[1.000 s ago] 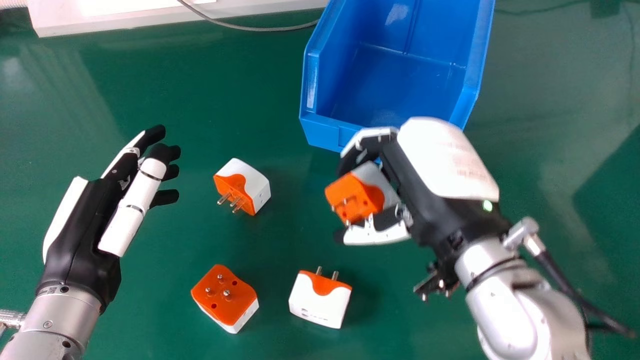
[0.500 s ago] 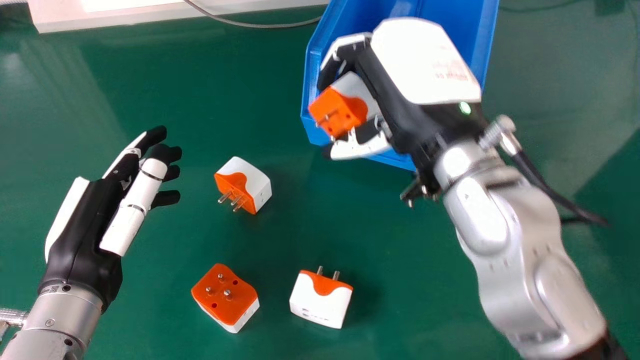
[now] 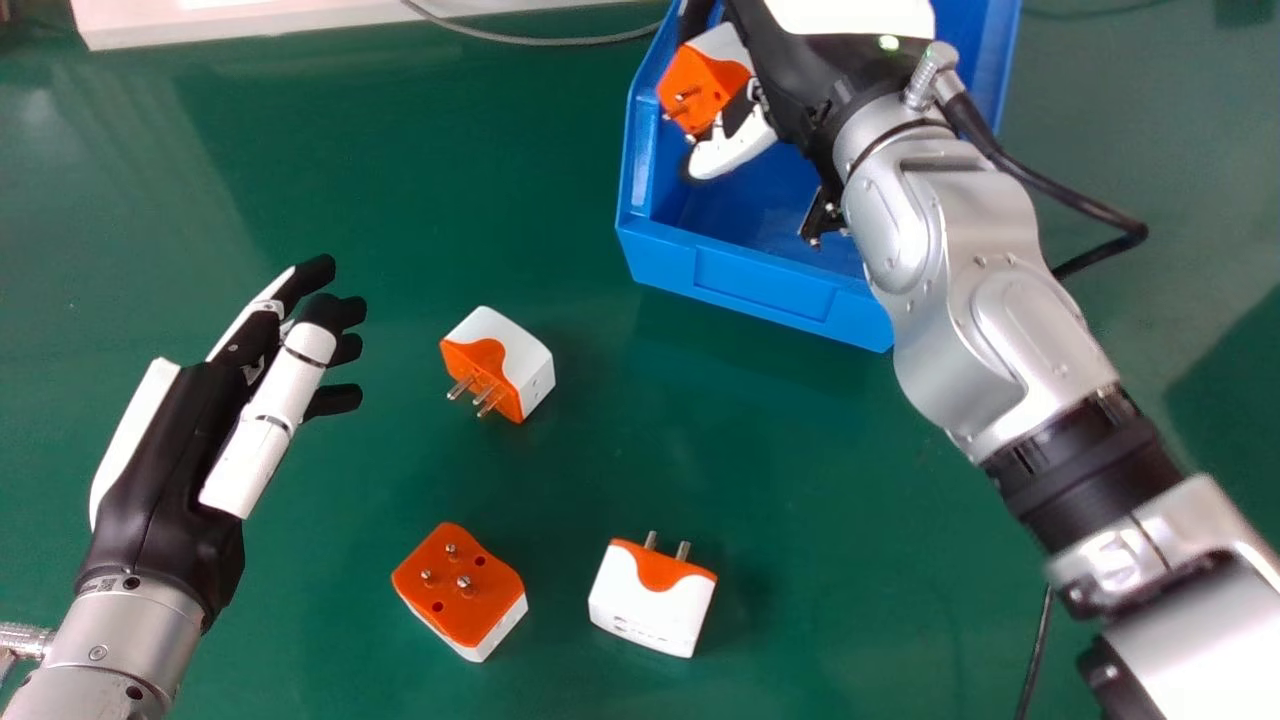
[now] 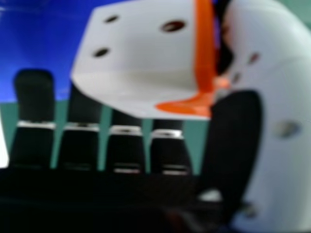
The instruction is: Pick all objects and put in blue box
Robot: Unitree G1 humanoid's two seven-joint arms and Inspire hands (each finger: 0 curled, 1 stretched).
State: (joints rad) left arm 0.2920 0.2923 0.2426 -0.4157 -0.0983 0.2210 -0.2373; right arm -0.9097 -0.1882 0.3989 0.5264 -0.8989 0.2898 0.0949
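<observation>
In the head view, your right hand (image 3: 815,75) is over the blue box (image 3: 750,285), near its left wall, fingers and thumb bent round a plug adapter (image 3: 697,88). Outside the box, you have a tilted adapter (image 3: 505,355) off its near left corner, a prongs-up adapter (image 3: 460,590) farther out, and a white-faced adapter (image 3: 652,600) on its near side. Your left hand (image 3: 165,470), relaxed and empty, is well left of the box. In the right hand view, the thumb appears to press the plug adapter against the fingers, though contact is hard to confirm. Release here risks a rim strike and a fall outside, caused by closeness to the left wall; prongs catching the thumb could skew the drop.
</observation>
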